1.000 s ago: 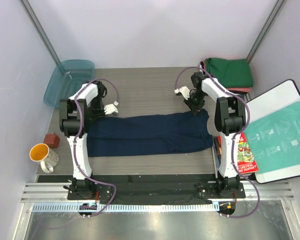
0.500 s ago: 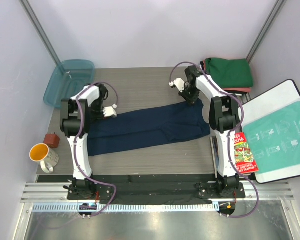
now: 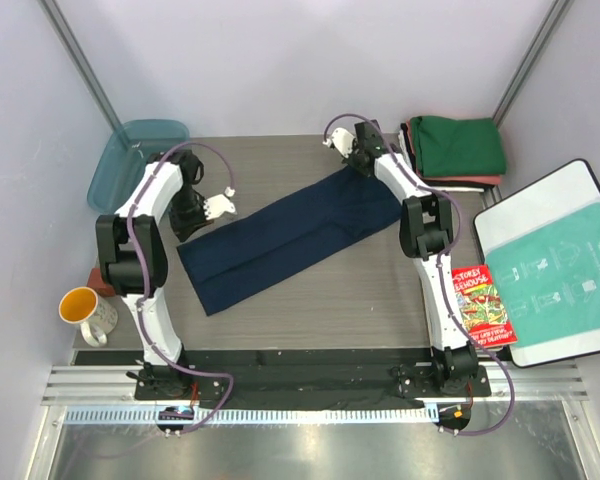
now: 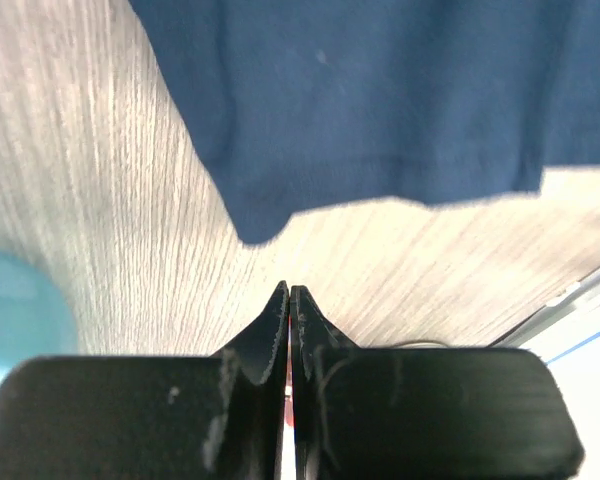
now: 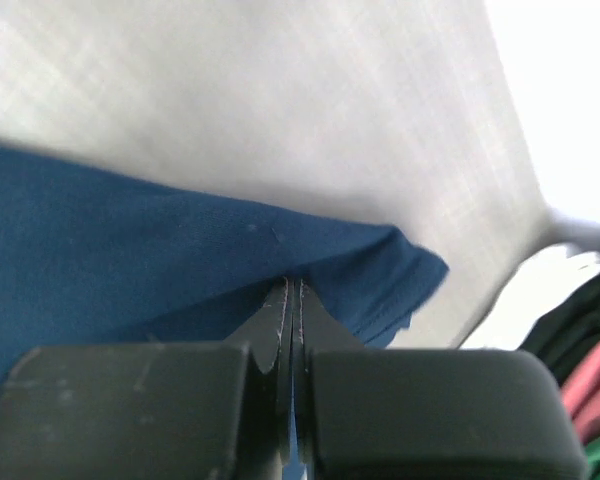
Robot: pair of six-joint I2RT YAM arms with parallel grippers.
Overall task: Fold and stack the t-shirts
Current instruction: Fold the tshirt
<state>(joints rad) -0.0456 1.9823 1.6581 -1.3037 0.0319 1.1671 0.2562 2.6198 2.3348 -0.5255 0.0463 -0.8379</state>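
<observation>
- Diagonally across the table [image 3: 280,165] lies the navy shirt [image 3: 290,235], folded into a long strip. Its near end is by the left arm and its far end points toward the back right.
- Only the right wrist view shows the right gripper [image 5: 292,290] pinched tight on the shirt's edge, near a hemmed corner.
- Only the left wrist view shows the left gripper [image 4: 290,295] clenched on nothing. The shirt's corner lies just beyond its tips, apart from them.
- From above, a green shirt [image 3: 460,145] tops a stack in the far right corner, with a salmon-red shirt [image 3: 480,182] under it. The right wrist view catches both only as a blur.
- The overhead view alone shows the mug [image 3: 85,310], the booklet [image 3: 480,305] and the plastic bag [image 3: 560,270].
</observation>
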